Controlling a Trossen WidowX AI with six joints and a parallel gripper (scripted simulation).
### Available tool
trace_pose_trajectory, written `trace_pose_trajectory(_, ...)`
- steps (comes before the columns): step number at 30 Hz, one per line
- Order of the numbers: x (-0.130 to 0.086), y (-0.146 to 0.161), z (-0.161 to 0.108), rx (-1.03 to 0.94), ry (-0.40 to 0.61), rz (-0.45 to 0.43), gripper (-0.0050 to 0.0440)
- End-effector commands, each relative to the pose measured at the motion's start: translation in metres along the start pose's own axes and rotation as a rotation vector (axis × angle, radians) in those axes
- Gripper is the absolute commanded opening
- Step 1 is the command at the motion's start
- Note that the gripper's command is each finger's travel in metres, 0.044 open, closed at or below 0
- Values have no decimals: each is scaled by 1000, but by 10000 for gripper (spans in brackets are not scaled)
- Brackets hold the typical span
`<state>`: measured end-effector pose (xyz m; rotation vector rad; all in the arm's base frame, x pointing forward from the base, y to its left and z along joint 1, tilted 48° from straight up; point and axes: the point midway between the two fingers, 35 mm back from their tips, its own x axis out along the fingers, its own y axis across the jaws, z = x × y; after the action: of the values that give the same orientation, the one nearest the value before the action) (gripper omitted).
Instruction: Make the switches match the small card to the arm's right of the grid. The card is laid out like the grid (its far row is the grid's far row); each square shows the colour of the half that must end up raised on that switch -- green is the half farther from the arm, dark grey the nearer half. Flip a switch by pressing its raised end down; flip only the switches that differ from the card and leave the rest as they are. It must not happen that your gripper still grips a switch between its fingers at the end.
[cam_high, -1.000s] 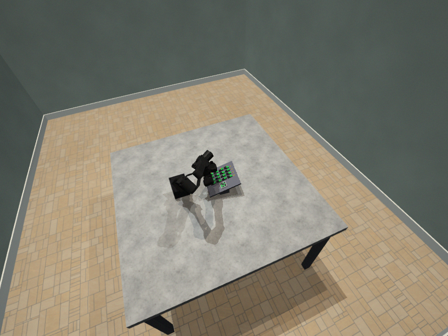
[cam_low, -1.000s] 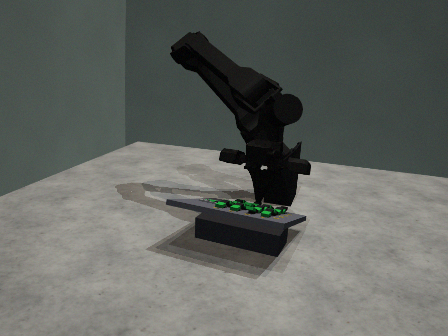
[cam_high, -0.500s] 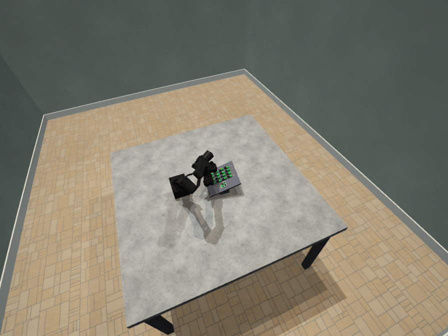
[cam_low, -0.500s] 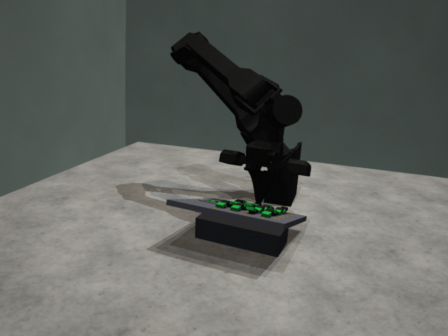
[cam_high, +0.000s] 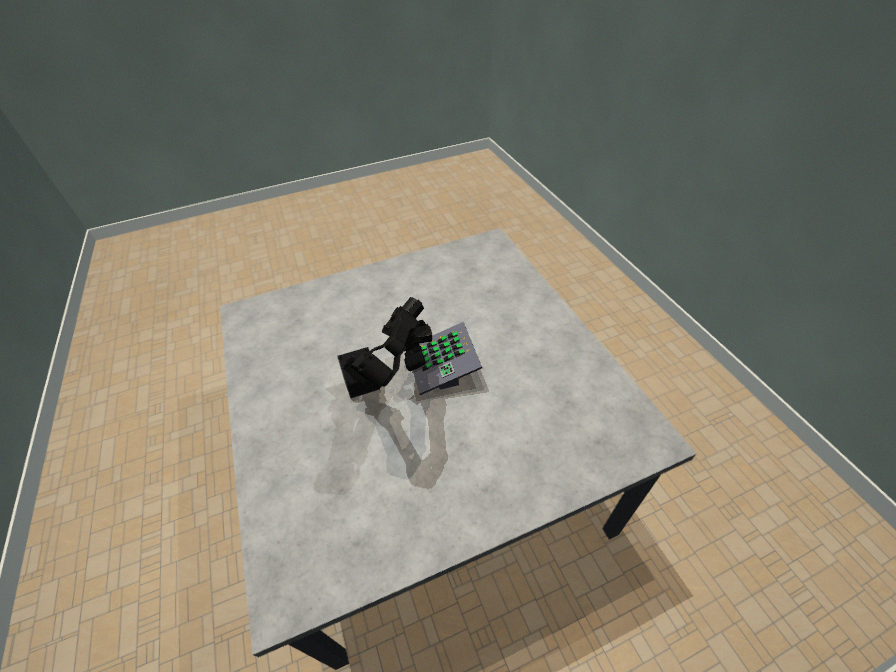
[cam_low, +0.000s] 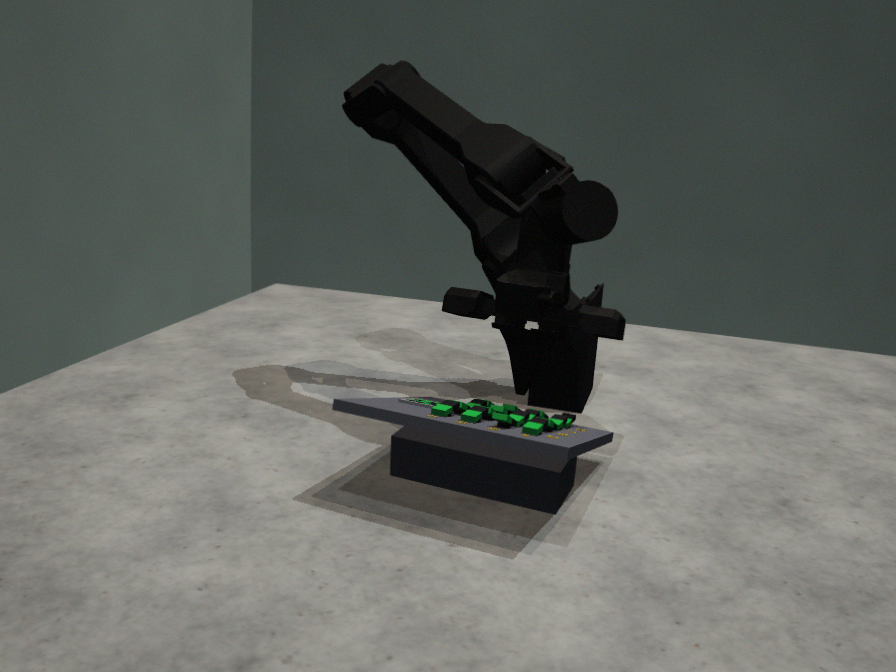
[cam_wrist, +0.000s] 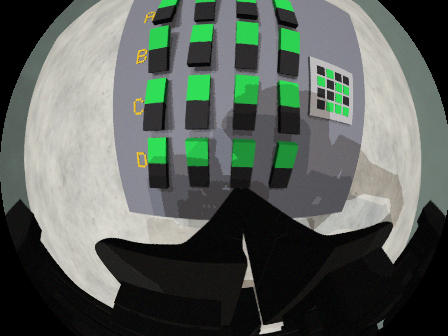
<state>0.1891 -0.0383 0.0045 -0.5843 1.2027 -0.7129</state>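
A grey switch panel (cam_wrist: 230, 91) on a dark block holds a grid of green-and-dark rocker switches, rows lettered A to D. It also shows in the top view (cam_high: 447, 355) and the exterior view (cam_low: 499, 417). The small card (cam_wrist: 334, 91) with green and dark squares lies to the right of the grid. My gripper (cam_wrist: 240, 195) is shut and empty. Its fingertips point down at the near edge of the panel, just before row D, around the third column. In the exterior view the gripper (cam_low: 553, 401) stands close above the near row.
The panel rests on a grey marbled table. The arm's black base (cam_high: 361, 371) stands to the left of the panel in the top view.
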Motion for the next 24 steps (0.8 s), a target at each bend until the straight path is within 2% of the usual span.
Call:
trace_pose_trajectory(1, -21, 7, 10, 31, -22, 30, 0)
trace_pose_trajectory(2, -21, 7, 10, 31, -22, 30, 0)
trace_pose_trajectory(6, -47, -1, 4, 3, 5, 0, 0)
trace_pose_trajectory(10, -50, -1, 6, 2, 6, -3, 0)
trace_pose_trajectory(17, -56, 12, 72, 2, 6, -3, 0)
trace_pose_trajectory(24, -56, 13, 73, 2, 6, -3, 0)
